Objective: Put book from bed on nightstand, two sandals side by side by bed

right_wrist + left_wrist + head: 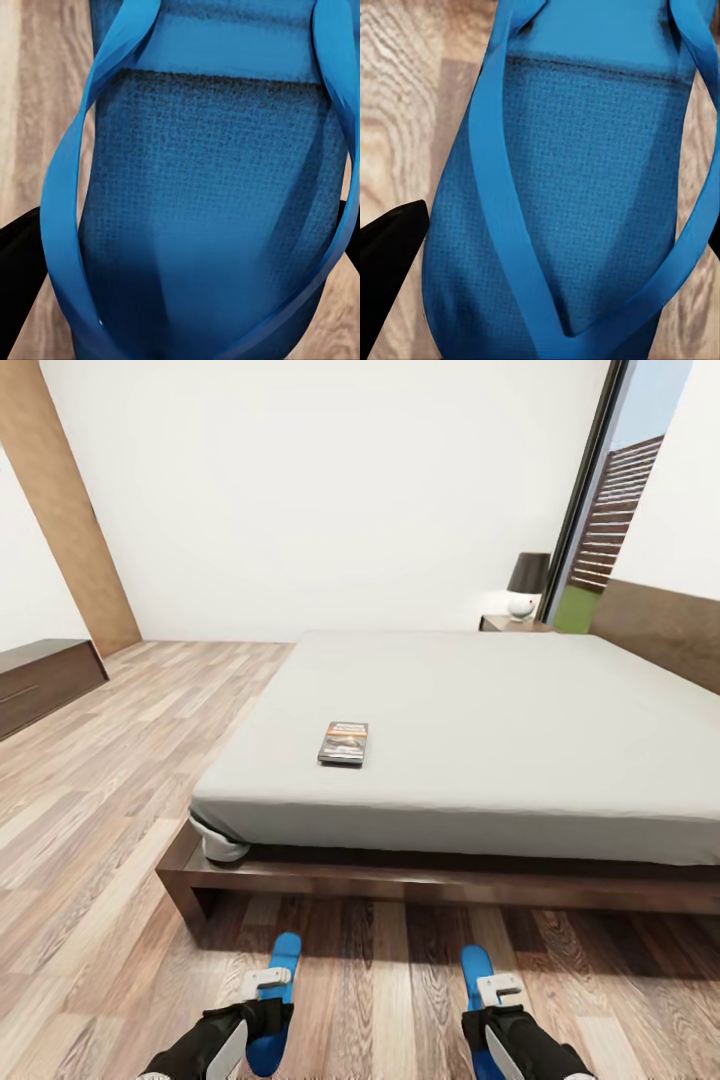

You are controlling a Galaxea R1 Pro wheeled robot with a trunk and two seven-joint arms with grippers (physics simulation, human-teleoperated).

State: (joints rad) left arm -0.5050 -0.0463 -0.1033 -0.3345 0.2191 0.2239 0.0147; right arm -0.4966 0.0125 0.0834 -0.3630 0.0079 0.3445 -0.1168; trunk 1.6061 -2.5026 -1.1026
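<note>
Both arms are low in front of me, one sandal under each. In the head view the left pincer [268, 982] sits over the left sandal [278, 1000] and the right pincer [500, 992] over the right sandal [478, 980], both held up off the floor [120, 880] just short of the bed [480, 720] frame. The two sandals point toward the bed, roughly parallel but well apart, so I'd say they're not side by side yet.

Left wrist view: the blue sole [585, 187] sits between the dark fingers [390, 262], one finger at each edge of the picture. Right wrist view is much the same, sole [210, 187] between black fingers [19, 270]. Fingers flank the sandals on both sides, and they're pressing, not just straddling. Calling both held.

Handling, as I judge it: these look like light, flat foam flip-flops, soft and bendy, with a textured footbed that should give decent grip. Pinching across the sole's width looks the safest hold; the thin straps would flex and let it swing. Squeezing too hard could fold the sole.

The book [343, 743] lies flat on the mattress near the foot edge, toward my left. Thin paperback, light, a bit slick, I'd guess; best taken by an edge. The nightstand [510, 624] with its lamp [526, 585] is at the far corner, well away from the book.
</note>
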